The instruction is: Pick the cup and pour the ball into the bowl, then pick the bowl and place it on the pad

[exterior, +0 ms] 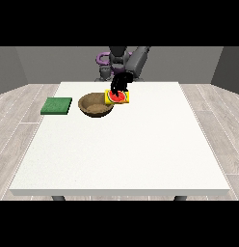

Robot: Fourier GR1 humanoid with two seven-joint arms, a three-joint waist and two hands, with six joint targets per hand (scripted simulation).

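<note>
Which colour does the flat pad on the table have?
The pad is dark green; the front view, the only one, shows it at its left, beside the brown bowl.

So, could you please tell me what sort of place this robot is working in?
Probably a bare test room for tabletop handling: a large white table on grey wood-plank flooring, plain grey walls, and only a brown wooden bowl, a green square pad and a yellow-and-red cup.

A black hand (pixel 120 83) near the view's middle holds the yellow cup (pixel 117 98) tilted beside the brown bowl (pixel 96 105).
</note>
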